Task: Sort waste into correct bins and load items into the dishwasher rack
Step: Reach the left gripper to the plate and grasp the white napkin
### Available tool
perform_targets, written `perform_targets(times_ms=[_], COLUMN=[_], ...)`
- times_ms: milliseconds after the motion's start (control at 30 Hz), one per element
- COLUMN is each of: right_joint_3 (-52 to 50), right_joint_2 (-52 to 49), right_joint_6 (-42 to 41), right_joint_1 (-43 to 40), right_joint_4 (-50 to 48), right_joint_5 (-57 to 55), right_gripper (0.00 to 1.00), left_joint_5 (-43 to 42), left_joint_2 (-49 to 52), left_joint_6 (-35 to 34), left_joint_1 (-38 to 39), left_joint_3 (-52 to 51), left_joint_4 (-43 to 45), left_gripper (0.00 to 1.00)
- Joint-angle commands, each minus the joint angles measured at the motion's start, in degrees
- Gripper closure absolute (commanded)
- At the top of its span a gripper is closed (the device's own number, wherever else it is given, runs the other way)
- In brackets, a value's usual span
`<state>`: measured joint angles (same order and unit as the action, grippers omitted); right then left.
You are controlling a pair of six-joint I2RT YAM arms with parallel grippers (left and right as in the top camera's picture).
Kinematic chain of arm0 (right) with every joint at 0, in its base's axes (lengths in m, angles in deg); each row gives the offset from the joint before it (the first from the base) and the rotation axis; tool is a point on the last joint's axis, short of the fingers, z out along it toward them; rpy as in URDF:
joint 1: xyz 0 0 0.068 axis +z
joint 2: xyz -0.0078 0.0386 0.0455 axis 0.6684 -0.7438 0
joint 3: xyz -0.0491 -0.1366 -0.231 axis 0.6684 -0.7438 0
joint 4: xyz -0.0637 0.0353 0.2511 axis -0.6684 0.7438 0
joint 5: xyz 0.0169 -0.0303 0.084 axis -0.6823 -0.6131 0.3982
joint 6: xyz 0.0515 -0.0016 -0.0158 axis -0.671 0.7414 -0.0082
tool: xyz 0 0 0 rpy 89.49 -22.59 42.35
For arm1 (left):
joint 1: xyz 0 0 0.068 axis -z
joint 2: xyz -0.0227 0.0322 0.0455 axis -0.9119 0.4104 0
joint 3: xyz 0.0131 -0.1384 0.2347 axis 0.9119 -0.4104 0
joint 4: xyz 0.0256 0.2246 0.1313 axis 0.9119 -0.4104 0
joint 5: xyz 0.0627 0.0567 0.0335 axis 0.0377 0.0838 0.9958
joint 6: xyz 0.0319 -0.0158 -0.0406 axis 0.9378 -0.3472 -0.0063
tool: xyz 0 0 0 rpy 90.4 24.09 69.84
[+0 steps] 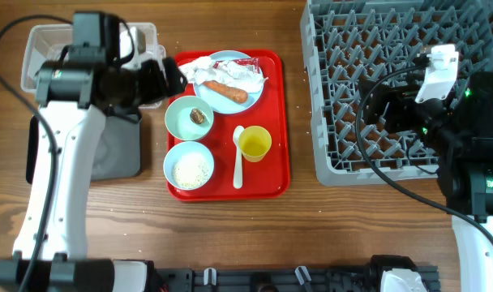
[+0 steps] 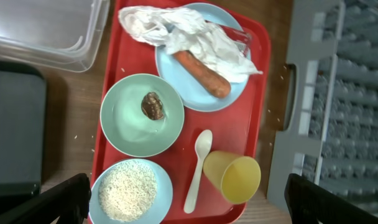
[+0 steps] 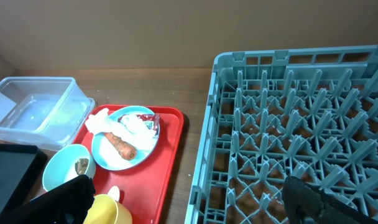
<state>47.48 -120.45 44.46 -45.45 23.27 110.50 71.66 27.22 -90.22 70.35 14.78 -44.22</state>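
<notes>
On the red tray (image 1: pixel 275 122) sits a pale blue plate (image 1: pixel 245 101) holding crumpled white napkins (image 1: pixel 206 71), an orange carrot and a small red wrapper (image 1: pixel 250 63). One mint bowl (image 1: pixel 180 122) holds a brown lump (image 1: pixel 198 117); the other (image 1: pixel 189 165) holds rice. A yellow cup (image 1: pixel 255 143) and a white spoon (image 1: pixel 237 158) lie beside them. My left gripper (image 1: pixel 167 77) hovers open and empty over the tray's left side (image 2: pixel 188 202). My right gripper (image 1: pixel 376 109) is open and empty over the grey rack (image 1: pixel 392 49), as the right wrist view (image 3: pixel 189 205) shows.
The clear tub (image 1: pixel 44 49) stands at the far left, partly under my left arm. The black tray (image 1: pixel 117 154) lies just in front of it. Bare wooden table lies between the red tray and the rack (image 2: pixel 338 93).
</notes>
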Motion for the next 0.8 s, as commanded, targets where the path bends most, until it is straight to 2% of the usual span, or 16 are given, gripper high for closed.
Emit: perform_targets(times_ms=[0, 67, 167, 333, 500, 767], right_joint_3=[1.27, 1.27, 1.22, 1.16, 1.16, 0.83], right_joint_2=[-0.07, -0.07, -0.07, -0.13, -1.14, -3.78], right_joint_6=[0.02, -0.04, -0.02, -0.02, 0.0, 0.0], right_joint_1=[0.17, 0.17, 0.17, 0.17, 0.17, 0.17], right_joint_4=[0.13, 0.61, 2.14, 3.43, 4.39, 5.4], right_joint_5=[1.36, 1.36, 1.33, 1.33, 1.33, 1.33], right_gripper=[0.0, 0.0, 0.0, 0.0, 0.0, 0.0], left_joint_5=[7.65, 11.67, 16.59, 16.72, 18.64, 18.82], left_joint_2=[9.05, 16.15, 27.17, 37.18, 46.4, 54.95], left_joint_6=[-5.88, -4.57, 1.33, 13.9, 21.09, 21.81], left_joint_1=[4.26, 7.13, 10.4, 13.4, 17.07, 17.66], left_joint_3=[11.5, 20.28, 31.21, 31.89, 31.87, 31.5], left_joint_4=[-1.27, -2.82, -2.25, 5.4, 12.33, 14.19], left_gripper=[0.01, 0.01, 0.01, 0.01, 0.0, 0.01])
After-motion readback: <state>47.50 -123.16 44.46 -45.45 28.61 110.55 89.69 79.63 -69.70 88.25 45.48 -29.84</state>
